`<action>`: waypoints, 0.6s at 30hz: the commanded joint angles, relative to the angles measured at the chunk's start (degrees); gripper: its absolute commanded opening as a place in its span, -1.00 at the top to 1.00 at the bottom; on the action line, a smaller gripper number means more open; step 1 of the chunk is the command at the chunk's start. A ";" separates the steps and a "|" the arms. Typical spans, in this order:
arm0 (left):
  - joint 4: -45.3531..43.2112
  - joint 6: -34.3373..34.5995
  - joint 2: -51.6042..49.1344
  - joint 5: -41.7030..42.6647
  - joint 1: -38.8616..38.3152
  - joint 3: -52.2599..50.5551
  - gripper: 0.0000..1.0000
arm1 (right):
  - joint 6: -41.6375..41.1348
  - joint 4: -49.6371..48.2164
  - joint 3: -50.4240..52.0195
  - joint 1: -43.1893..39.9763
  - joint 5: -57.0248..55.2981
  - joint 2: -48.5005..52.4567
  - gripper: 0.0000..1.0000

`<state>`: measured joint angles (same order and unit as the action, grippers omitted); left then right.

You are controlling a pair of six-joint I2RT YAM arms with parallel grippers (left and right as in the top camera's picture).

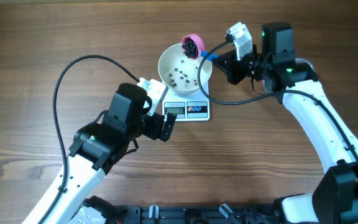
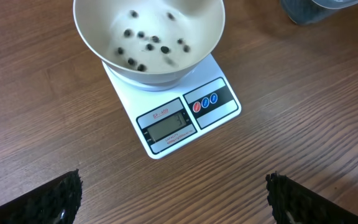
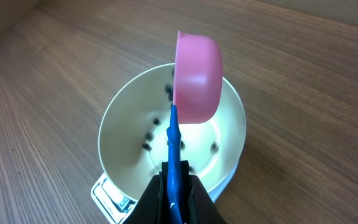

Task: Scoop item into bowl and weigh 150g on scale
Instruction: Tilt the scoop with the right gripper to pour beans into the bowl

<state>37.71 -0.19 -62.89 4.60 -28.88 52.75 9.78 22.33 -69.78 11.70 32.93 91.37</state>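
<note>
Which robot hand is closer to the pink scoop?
Right. The right gripper grips the pink scoop by its blue handle above the bowl; the left gripper hangs open beside the scale, touching nothing.

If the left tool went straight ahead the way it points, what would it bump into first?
Probably the scale, at its display edge, before the bowl; height is hard to judge.

Brown wood-grain table [image 1: 42, 50] fills the frame. Pink scoop [image 1: 192, 45] sits upper centre in the overhead view, tipped on its side, with its blue handle [image 1: 207, 55] running to the lower right. In the left wrist view, a blurry dark-grey container [image 2: 316, 9] is cut off at the upper right corner.
</note>
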 commanded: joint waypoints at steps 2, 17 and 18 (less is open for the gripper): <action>0.00 -0.92 -0.11 0.90 -0.24 -0.15 -1.00 | 2.29 -0.11 -0.72 0.09 -0.35 -3.85 0.91; -0.02 -0.90 -0.11 0.90 -0.24 -0.15 -1.00 | 6.95 1.29 -0.72 0.13 -3.98 -4.92 0.91; -0.02 -0.90 -0.11 0.90 -0.24 -0.15 -1.00 | 6.97 1.31 -0.72 0.13 -3.98 -4.94 0.92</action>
<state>37.71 -0.19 -62.89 4.60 -28.88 52.75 15.14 23.79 -69.78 11.70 29.47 87.94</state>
